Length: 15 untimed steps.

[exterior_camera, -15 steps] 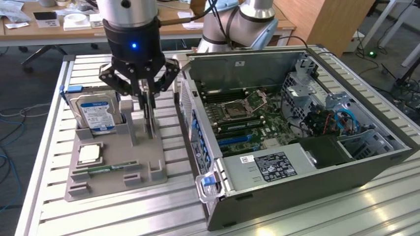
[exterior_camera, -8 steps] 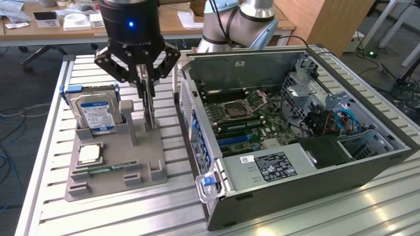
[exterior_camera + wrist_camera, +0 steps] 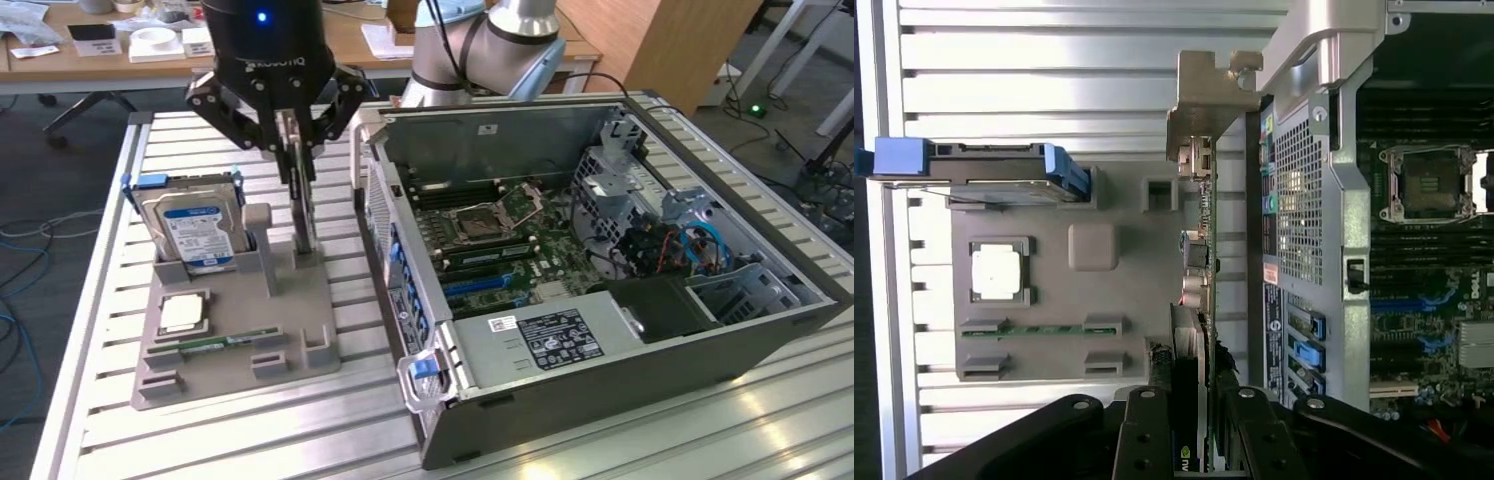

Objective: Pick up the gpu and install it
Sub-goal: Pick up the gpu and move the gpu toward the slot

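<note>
vertically — gpu (image 3: 303, 215) clamped in pincer (image 3: 296, 152)

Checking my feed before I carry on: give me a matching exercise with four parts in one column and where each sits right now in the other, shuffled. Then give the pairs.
Parts
1. gpu
2. hard drive
3. processor chip
4. memory stick

Places
A. lying flat in a square pocket of the grey tray
B. standing on edge in the tray, blue rails on its sides
C. held upright, clamped in the gripper
D. lying in a long narrow slot of the tray

Pairs: 1-C, 2-B, 3-A, 4-D
</note>
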Motion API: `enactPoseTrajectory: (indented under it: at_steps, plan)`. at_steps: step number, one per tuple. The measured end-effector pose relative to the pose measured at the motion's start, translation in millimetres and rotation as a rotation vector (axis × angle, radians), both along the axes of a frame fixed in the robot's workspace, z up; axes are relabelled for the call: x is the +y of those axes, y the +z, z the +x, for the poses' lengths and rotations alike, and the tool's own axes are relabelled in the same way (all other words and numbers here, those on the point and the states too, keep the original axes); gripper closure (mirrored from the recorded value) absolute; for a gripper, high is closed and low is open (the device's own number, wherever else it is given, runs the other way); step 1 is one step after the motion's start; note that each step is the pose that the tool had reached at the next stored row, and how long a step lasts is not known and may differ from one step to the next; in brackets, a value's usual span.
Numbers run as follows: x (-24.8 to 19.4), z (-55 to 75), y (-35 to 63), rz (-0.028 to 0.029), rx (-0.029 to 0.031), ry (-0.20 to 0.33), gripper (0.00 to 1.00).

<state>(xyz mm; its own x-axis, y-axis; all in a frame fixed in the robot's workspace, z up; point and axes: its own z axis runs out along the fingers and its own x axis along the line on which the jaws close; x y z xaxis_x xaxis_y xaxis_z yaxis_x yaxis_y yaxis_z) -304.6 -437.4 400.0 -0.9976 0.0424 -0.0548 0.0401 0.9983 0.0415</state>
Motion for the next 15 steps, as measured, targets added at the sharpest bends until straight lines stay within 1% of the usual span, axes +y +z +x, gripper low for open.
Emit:
enactPoseTrajectory:
  at_steps: [8,15]
  plan:
    - [0.0,0.0,12.1,-0.0006,-0.0025,0.0,0.74]
    - [0.0,0.0,12.3,-0.0006,-0.0024,0.0,0.74]
